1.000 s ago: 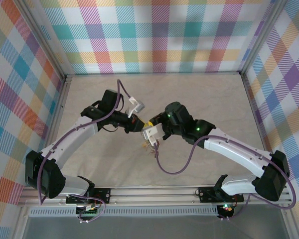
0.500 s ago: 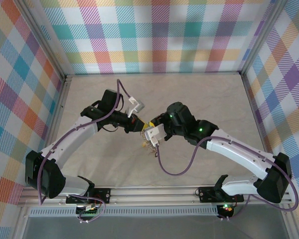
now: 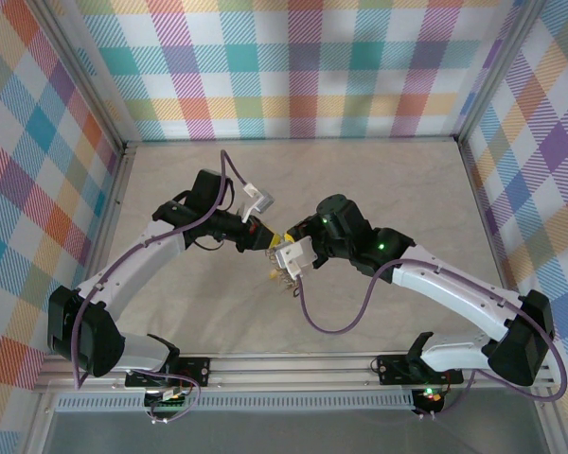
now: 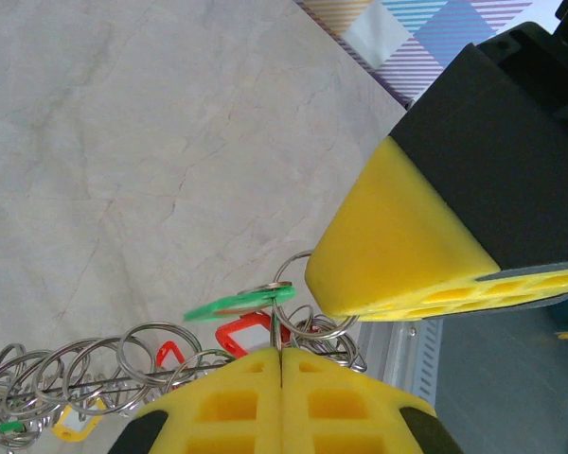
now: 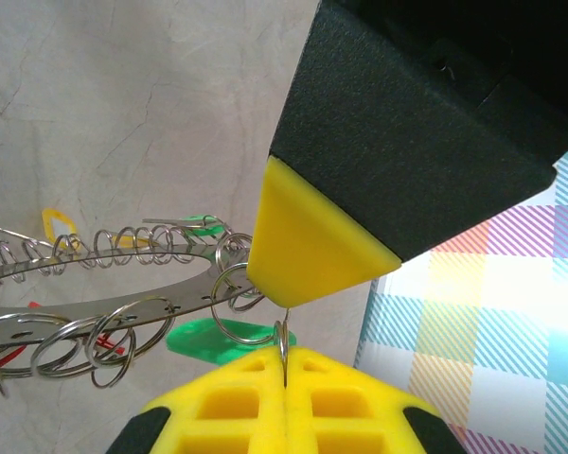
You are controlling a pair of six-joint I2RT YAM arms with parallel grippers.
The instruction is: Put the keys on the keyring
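My left fingers are pinched shut on the keyring and my right fingers on the ring of the green-tagged key, so I should ease it gently onto the keyring.

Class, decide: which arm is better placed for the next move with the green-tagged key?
Probably the right. The right gripper is shut on a small ring beside the green tag, while the left gripper, also shut, appears to steady the keyring.
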